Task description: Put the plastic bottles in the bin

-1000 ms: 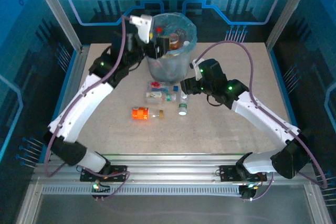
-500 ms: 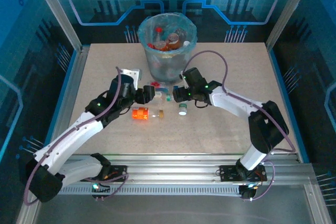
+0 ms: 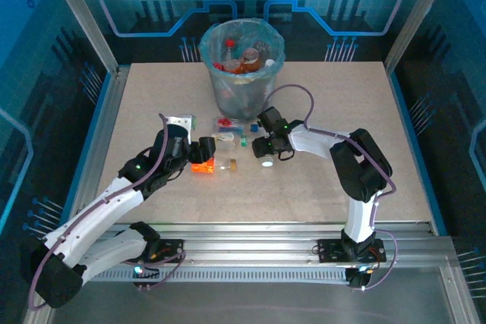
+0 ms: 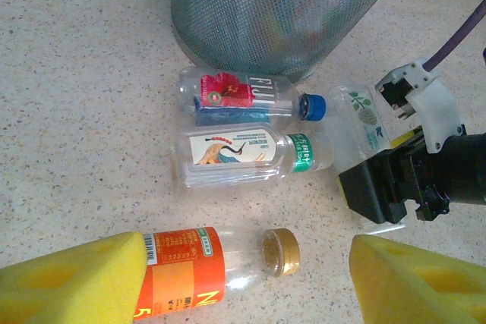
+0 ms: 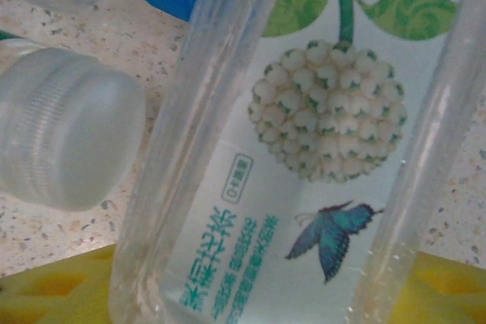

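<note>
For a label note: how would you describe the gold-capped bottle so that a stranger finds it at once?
Find the grey bin at the back of the table. Before it lie clear bottles; the gold-capped bottle lies leftmost. Only it has an orange label.

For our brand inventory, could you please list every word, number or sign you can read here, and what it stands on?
"FIJI": label of the blue-capped bottle.
"N" and "5", both cut off by the frame: label of the orange-labelled bottle.
Too small to read: the print beside the bird picture on the green-capped bottle.
Too blurred to read: the teal Chinese characters on the flower-and-butterfly bottle.
</note>
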Available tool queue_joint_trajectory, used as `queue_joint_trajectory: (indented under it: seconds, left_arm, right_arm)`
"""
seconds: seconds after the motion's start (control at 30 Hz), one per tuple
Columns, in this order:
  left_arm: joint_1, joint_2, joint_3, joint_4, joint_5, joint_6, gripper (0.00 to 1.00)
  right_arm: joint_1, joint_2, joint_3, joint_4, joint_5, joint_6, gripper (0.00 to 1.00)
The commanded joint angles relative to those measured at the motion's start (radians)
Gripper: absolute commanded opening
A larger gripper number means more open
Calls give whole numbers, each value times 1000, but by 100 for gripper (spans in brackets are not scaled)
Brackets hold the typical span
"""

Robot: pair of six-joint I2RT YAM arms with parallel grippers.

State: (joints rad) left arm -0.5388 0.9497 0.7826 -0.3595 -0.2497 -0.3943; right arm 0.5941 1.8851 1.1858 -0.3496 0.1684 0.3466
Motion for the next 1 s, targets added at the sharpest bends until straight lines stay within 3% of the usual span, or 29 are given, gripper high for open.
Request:
queue_joint_trajectory:
  seconds: [0.0, 0.23, 0.43, 0.6, 0.97]
  left_arm:
    - [-1, 1, 1, 28, -27, 4, 72]
    - [-3, 8, 38, 19, -26, 8, 72]
    - [-2, 43, 117, -18, -28, -17, 76]
    - [-2, 77, 164, 40, 89, -46, 82]
    - [-10, 240, 213, 231, 494, -142, 93]
  right_arm:
    - [-14, 17, 29, -7, -7, 5, 65]
    - [-14, -56, -8, -17, -5, 1, 56]
    - [-13, -219, -101, -9, -5, -28, 52]
    - [-8, -397, -213, 33, -95, -103, 50]
    - [54, -762, -404, 214, -281, -248, 50]
